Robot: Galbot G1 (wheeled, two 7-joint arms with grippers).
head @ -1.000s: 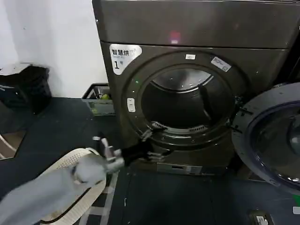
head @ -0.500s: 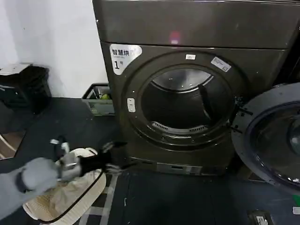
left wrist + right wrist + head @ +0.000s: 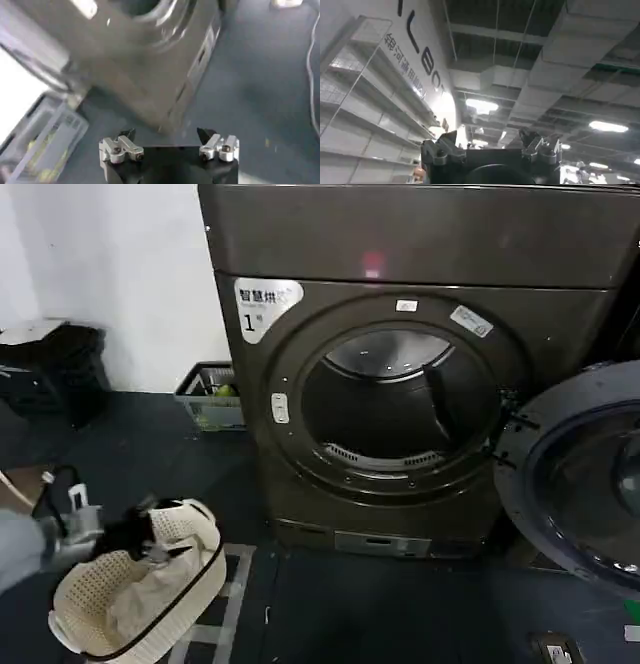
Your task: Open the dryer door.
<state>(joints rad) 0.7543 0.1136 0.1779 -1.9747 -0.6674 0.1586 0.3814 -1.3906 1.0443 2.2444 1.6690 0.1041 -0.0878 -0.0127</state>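
You're looking at the dryer (image 3: 400, 384), a big bronze-grey machine with its white "1" sticker (image 3: 262, 304) up at the left and a pink light (image 3: 372, 263) glowing on the top panel. The dryer door (image 3: 585, 474) is swung wide open on the right side, hinged at the drum opening's right edge, its grey inner face and dark glass turned toward you. The round drum opening (image 3: 400, 406) sits fully exposed, dark inside.

Your left gripper (image 3: 150, 534) is low on the left, well apart from the dryer and over the rim of a cream laundry basket (image 3: 140, 594) that stands on the dark floor (image 3: 380, 604). In the left wrist view the left gripper (image 3: 169, 136) has its fingers (image 3: 127, 135) spread wide with nothing between them, and the dryer's lower front (image 3: 150, 75) lies beyond them across a stretch of floor.

Your right gripper (image 3: 489, 137) points up toward a ceiling (image 3: 545, 65) with lit lamps, its fingers spread apart and holding nothing.

Behind the basket, a small grey crate (image 3: 212, 396) sits against the white wall (image 3: 110, 274) beside the dryer's left side.
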